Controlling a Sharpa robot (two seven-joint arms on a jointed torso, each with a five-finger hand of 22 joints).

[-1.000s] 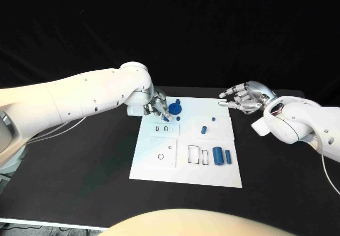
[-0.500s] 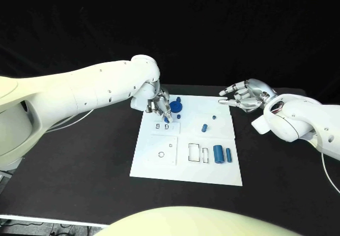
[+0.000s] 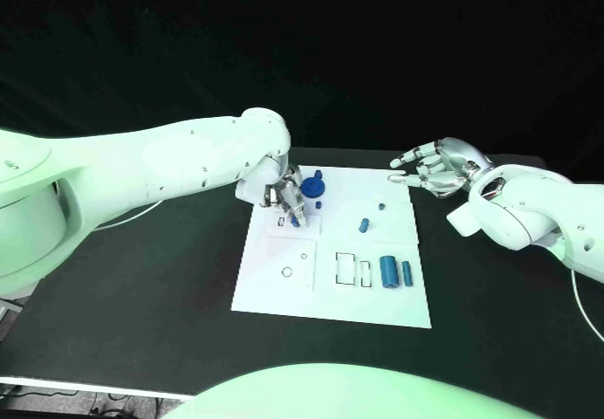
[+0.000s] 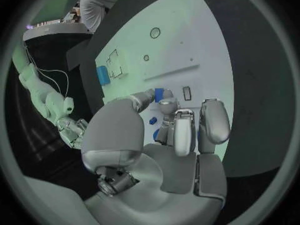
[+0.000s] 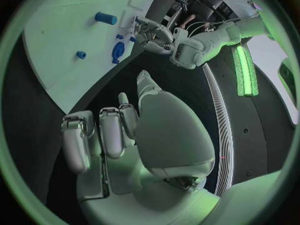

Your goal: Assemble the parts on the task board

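Left robot hand [image 3: 284,197] has carried its blue part [image 3: 295,217] lower over the task board [image 3: 330,301].

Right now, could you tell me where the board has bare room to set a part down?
The board's near strip, below the slots and cylinders, is bare. Its far left corner is crowded: the left hand holds a part beside the disc.

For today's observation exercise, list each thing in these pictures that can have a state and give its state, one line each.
Left robot hand: pinching a small blue part, low over the board.
Right robot hand: holding nothing, fingers loosely curled, off the board's far right corner.
White board: flat on the table.
Blue round part: resting on the board's far end.
Two blue cylinders: lying side by side.
Rectangular slots: unfilled.
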